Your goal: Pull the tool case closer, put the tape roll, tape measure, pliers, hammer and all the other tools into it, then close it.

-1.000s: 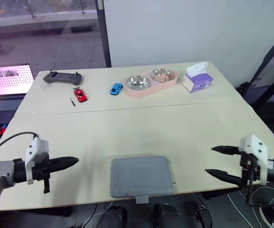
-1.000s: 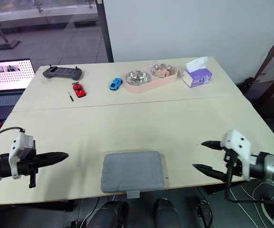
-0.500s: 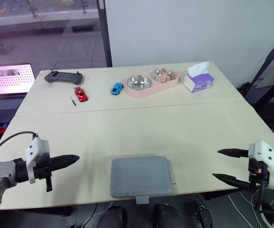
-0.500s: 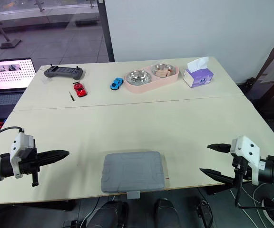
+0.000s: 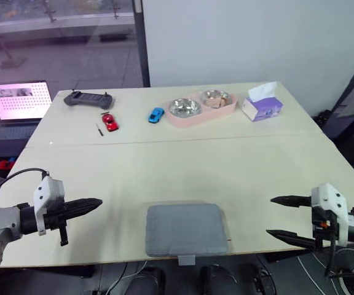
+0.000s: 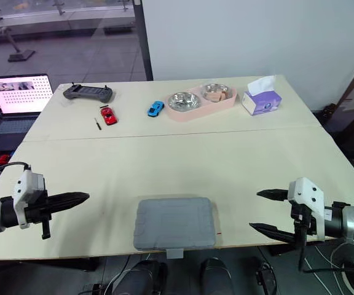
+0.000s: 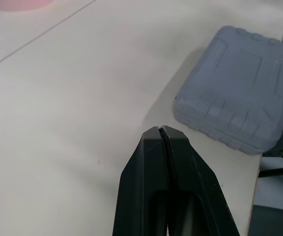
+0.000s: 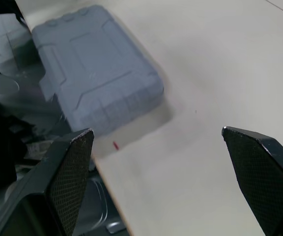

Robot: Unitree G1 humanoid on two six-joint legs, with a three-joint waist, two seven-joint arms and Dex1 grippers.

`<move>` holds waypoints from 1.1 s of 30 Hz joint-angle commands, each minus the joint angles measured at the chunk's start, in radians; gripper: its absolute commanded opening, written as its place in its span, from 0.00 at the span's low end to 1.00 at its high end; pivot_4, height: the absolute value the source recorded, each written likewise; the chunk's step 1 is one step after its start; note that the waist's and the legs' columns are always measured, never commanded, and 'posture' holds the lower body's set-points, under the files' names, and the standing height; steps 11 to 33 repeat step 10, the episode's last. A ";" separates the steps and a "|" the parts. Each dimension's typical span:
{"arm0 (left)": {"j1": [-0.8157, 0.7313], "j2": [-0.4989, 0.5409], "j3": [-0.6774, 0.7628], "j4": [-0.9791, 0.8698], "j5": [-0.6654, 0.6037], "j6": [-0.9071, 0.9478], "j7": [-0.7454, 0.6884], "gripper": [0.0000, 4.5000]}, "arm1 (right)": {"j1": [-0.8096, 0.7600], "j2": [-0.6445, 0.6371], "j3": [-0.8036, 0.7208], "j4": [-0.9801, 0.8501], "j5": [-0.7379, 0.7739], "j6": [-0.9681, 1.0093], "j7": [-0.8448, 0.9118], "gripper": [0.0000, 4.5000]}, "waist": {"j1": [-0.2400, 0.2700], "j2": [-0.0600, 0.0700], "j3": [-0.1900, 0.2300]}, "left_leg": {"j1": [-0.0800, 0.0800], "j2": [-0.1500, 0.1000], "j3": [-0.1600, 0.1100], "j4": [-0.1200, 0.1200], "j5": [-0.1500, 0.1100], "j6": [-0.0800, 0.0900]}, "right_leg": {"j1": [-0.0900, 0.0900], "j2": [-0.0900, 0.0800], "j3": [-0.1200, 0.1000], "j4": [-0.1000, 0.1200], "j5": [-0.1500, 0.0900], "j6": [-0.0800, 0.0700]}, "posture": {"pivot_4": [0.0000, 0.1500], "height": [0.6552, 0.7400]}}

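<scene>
Grey tool case (image 5: 186,229) w/ lid down, contents hidden; L gripper (image 5: 99,201) fingers together, R gripper (image 5: 269,216) wide apart.

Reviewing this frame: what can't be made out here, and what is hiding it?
- Inside of the tool case: the closed lid hides it in the eye and wrist views.
- Front tab of the case: it overhangs the table edge and is too small in the eye views to tell whether it is fastened.
- Thin dark item beside the red toy car: too small to identify.
- Tan contents of the far bowl: too small to identify.
</scene>
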 commanded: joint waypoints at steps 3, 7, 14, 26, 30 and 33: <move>0.001 -0.004 0.007 -0.016 0.006 -0.023 -0.001 0.00 | -0.009 -0.017 -0.013 -0.039 0.012 0.019 -0.011 0.98 | 0.022 0.000 0.000 | -0.001 0.002 0.001 -0.002 0.000 -0.002 | -0.001 -0.001 0.000 -0.001 0.001 0.000 | 1.00 1.00; 0.003 -0.006 0.004 -0.019 0.010 -0.024 -0.001 0.00 | 0.002 -0.019 -0.010 -0.033 0.002 0.012 0.000 0.98 | 0.031 0.000 0.000 | -0.001 0.002 0.002 -0.001 -0.001 -0.002 | -0.001 -0.001 0.000 -0.002 -0.001 -0.003 | 1.00 1.00; 0.009 -0.007 0.002 -0.024 0.014 -0.030 -0.006 0.00 | 0.000 -0.017 -0.011 -0.031 -0.001 0.008 -0.001 0.98 | 0.032 0.000 0.000 | -0.001 0.002 0.002 0.000 -0.001 -0.002 | 0.000 -0.001 0.000 -0.003 -0.001 -0.004 | 1.00 1.00; 0.009 -0.007 0.002 -0.024 0.014 -0.030 -0.006 0.00 | 0.000 -0.017 -0.011 -0.031 -0.001 0.008 -0.001 0.98 | 0.032 0.000 0.000 | -0.001 0.002 0.002 0.000 -0.001 -0.002 | 0.000 -0.001 0.000 -0.003 -0.001 -0.004 | 1.00 1.00; 0.009 -0.007 0.002 -0.024 0.014 -0.030 -0.006 0.00 | 0.000 -0.017 -0.011 -0.031 -0.001 0.008 -0.001 0.98 | 0.032 0.000 0.000 | -0.001 0.002 0.002 0.000 -0.001 -0.002 | 0.000 -0.001 0.000 -0.003 -0.001 -0.004 | 1.00 1.00; 0.009 -0.007 0.002 -0.024 0.014 -0.030 -0.006 0.00 | 0.000 -0.017 -0.011 -0.031 -0.001 0.008 -0.001 0.98 | 0.032 0.000 0.000 | -0.001 0.002 0.002 0.000 -0.001 -0.002 | 0.000 -0.001 0.000 -0.003 -0.001 -0.004 | 1.00 1.00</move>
